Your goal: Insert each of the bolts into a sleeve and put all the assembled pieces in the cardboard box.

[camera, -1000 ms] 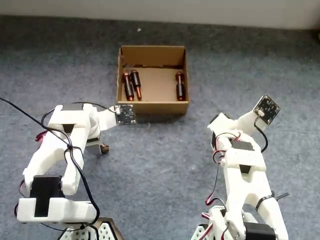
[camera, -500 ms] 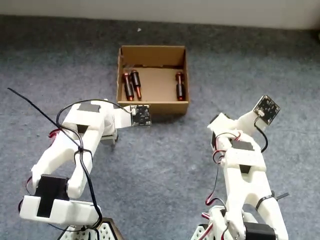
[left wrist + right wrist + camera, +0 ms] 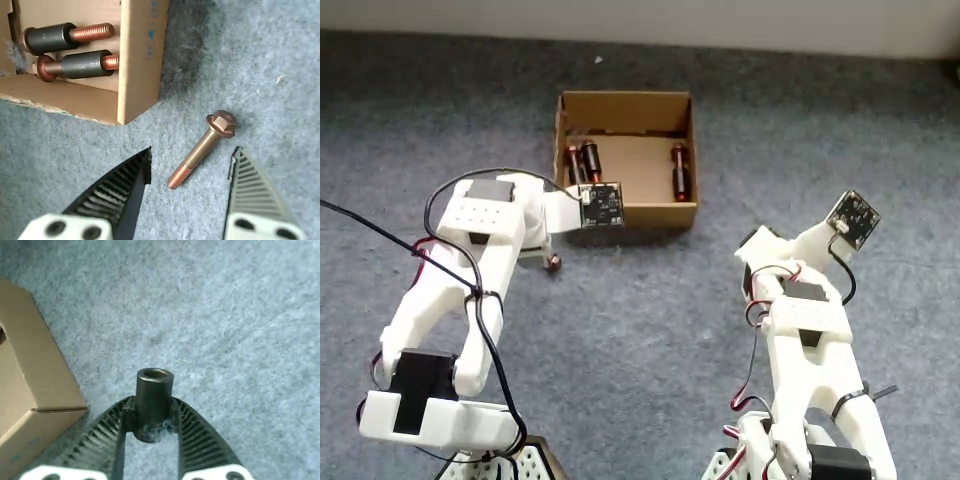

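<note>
The bolt [image 3: 202,146] is judged stiff, smooth, prob. slippery metal; best gripped mid-shank. Over it the left claw [image 3: 191,151] is spread apart; the right claw [image 3: 152,409] is clamped on the sleeve [image 3: 155,387].

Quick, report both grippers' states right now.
Left gripper: open, empty, over a bare bolt lying beside the cardboard box.
Right gripper: closed on a dark sleeve.
</note>
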You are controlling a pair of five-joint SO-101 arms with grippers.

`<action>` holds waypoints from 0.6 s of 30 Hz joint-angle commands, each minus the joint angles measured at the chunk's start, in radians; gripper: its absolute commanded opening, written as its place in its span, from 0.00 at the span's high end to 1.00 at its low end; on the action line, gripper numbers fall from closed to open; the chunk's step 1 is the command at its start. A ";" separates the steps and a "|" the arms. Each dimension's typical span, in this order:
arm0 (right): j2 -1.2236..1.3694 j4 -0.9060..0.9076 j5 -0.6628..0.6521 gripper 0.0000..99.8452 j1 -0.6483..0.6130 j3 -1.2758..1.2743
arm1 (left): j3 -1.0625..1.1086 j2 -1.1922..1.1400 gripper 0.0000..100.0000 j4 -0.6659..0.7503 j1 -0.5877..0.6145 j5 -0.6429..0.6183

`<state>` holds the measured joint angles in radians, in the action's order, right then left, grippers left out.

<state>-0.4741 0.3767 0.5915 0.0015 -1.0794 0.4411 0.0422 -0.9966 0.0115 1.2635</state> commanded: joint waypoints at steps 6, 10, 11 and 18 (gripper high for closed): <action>-0.053 -0.021 0.003 1.00 0.013 0.012 | -0.111 -0.097 0.75 -0.060 0.030 0.066; -0.053 -0.021 0.003 1.00 0.013 0.012 | -0.272 -0.255 0.75 -0.147 0.039 0.066; -0.053 -0.021 0.003 1.00 0.013 0.012 | -0.321 -0.295 0.75 -0.183 0.039 0.066; -0.053 -0.021 0.003 1.00 0.013 0.012 | -0.581 -0.539 0.76 -0.322 0.045 0.061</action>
<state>-0.4741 0.3767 0.5915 0.0015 -1.0794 -0.0054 -0.4166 -1.2712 0.0483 1.2804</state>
